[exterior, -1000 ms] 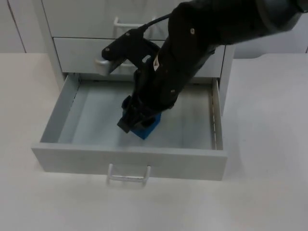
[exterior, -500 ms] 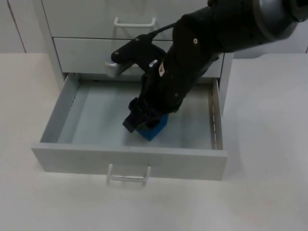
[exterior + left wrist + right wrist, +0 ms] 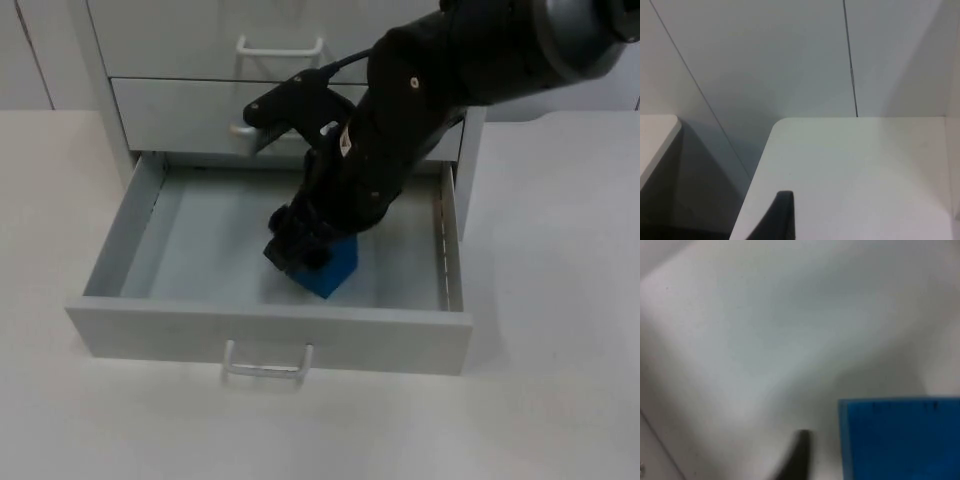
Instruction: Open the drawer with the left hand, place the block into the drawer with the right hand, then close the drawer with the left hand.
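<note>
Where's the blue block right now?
In the top view, the blue block sits inside the open drawer, near its front wall, right of centre, directly under the right gripper.

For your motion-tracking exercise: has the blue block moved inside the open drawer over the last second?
Yes. The blue block has shifted toward the drawer's right side wall, with the right gripper still over it.

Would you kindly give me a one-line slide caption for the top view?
Right hand reaches into the open bottom drawer, at the blue block on its floor.
</note>
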Controlling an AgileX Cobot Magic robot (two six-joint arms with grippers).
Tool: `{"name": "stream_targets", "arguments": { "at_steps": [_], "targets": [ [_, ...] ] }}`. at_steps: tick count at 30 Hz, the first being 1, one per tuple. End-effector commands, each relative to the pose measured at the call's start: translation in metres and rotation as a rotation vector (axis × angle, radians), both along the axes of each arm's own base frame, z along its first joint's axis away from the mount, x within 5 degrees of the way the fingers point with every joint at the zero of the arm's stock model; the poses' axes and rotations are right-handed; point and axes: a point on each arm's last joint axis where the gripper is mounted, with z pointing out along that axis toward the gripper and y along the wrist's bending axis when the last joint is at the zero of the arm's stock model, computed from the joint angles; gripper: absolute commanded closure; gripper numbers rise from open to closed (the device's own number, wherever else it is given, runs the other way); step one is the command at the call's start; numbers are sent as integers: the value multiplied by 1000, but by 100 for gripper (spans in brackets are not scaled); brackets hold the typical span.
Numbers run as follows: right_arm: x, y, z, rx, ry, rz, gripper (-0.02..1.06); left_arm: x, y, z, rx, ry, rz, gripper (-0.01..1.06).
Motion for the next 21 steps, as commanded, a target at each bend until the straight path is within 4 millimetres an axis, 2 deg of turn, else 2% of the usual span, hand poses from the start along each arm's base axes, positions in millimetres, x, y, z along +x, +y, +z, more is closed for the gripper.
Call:
{"name": "stream_targets", "arguments": {
  "at_steps": [1, 4, 7, 8, 12, 14, 15, 18, 19, 21],
  "targets": [
    [-2, 1, 3, -6, 15, 30, -1, 0, -1, -1, 4, 3, -4, 0],
    [-4, 1, 7, 6, 32, 24, 0, 0, 0, 0, 11, 1, -3, 0],
    [-11, 3, 31, 15, 11, 41, 0, 0, 0, 0, 17, -2, -1, 0],
    [-11, 3, 31, 15, 11, 41, 0, 0, 0, 0, 17, -2, -1, 0],
    [-35, 8, 97, 109, -28, 28, 0, 0, 0, 0, 17, -2, -1, 0],
    [-38, 7, 105, 118, -28, 21, 0, 0, 0, 0, 17, -2, -1, 0],
    [-46, 3, 126, 140, -30, 2, 0, 0, 0, 0, 17, -2, -1, 0],
    [-59, -9, 165, 204, -36, -49, 0, 0, 0, 0, 17, -2, -1, 0],
    [-59, -9, 165, 204, -36, -49, 0, 0, 0, 0, 17, -2, -1, 0],
    [-67, -18, 190, 245, -67, -79, 0, 0, 0, 0, 17, -2, -1, 0]
  ]
}}
